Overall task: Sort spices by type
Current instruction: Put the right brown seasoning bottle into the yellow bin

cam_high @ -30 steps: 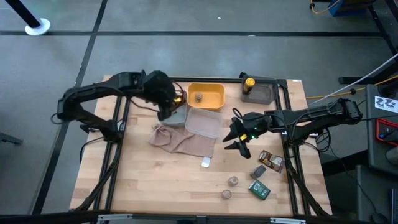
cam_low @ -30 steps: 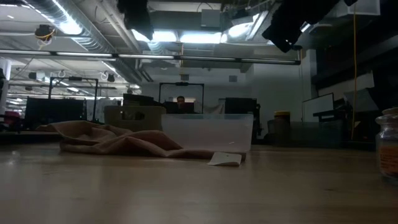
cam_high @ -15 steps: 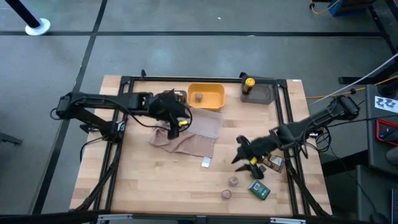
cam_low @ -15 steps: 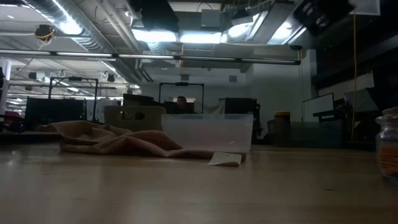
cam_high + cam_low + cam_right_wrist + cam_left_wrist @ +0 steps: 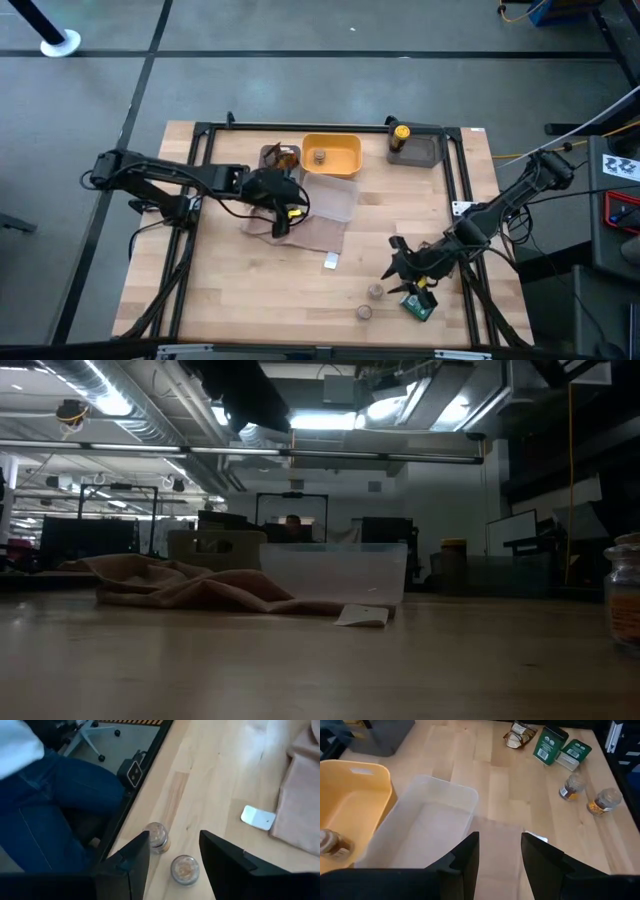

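Note:
Two tiny tan jars (image 5: 375, 291) (image 5: 156, 836) stand on the wood near the table's near right corner, beside a green box (image 5: 419, 307). The left wrist view shows brown foil packets (image 5: 519, 732) and two green boxes (image 5: 549, 745) lying there too. Another jar (image 5: 318, 157) sits in the yellow tray (image 5: 345, 150). A yellow-capped bottle (image 5: 400, 133) stands in the far grey tray (image 5: 425, 152). My right gripper (image 5: 400, 270) (image 5: 175, 852) hangs part open well above the two jars. My left gripper (image 5: 283, 215) (image 5: 500, 855) is part open over the beige cloth (image 5: 310, 232).
A clear tray (image 5: 330, 198) (image 5: 427, 820) lies next to the yellow tray, its near end on the cloth. A small white card (image 5: 331, 262) (image 5: 257, 816) lies on the wood. A person in blue trousers (image 5: 55, 815) sits just beyond the table's frame.
My left gripper has come from the far trays toward the table's near edge and down, tipping lower, and now hangs over the cloth. My right gripper has swung from beside the clear tray toward the near edge, above the two jars. Both stayed part open.

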Controlling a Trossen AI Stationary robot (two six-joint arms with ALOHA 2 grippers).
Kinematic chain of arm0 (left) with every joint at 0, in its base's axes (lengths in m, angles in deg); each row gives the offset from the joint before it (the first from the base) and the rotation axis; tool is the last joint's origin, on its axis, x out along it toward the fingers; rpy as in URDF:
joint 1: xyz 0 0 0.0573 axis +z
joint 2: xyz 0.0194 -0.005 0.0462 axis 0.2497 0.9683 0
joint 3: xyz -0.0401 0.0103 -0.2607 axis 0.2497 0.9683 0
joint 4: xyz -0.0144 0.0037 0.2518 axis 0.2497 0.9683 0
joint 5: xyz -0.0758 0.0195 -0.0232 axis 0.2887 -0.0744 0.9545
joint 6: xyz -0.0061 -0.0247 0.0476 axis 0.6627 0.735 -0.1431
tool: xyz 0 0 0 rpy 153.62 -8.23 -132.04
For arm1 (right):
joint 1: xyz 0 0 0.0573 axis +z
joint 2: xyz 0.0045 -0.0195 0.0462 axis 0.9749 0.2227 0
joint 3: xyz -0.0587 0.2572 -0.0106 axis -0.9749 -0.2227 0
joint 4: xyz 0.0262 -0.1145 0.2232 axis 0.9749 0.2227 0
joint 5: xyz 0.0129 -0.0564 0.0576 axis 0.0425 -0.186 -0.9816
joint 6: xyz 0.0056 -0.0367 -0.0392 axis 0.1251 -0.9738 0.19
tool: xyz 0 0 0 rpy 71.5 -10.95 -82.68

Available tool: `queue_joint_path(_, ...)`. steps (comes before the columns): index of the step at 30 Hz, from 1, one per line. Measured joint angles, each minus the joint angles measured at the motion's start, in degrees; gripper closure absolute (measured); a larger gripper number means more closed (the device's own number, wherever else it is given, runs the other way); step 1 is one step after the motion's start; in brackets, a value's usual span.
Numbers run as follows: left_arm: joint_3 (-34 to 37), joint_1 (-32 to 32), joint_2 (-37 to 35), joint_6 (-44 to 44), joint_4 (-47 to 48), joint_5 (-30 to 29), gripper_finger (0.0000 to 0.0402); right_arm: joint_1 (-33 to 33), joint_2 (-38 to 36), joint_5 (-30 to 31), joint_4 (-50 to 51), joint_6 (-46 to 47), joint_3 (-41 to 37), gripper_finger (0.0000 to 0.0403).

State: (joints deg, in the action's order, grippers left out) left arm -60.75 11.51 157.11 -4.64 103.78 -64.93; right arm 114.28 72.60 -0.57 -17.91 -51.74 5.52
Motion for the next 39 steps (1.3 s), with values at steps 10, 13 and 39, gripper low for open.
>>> queue_joint_path(10, 5.21, -2.54, 0.02, 1.01, -10.22, -0.06, 0.0271, -0.04, 2.09, 0.9, 0.26, 3.58, -0.02, 0.023)
queue_joint_path(13, 6.3, -3.06, 0.02, 2.08, -10.72, -0.14, 0.0271, -0.04, 4.84, 1.1, 0.21, 3.58, -0.02, 0.023)
queue_joint_path(39, 8.47, -3.11, 0.02, 3.6, -12.52, -0.22, 0.0271, -1.16, 17.11, -1.5, -0.19, 6.55, 0.02, 0.013)
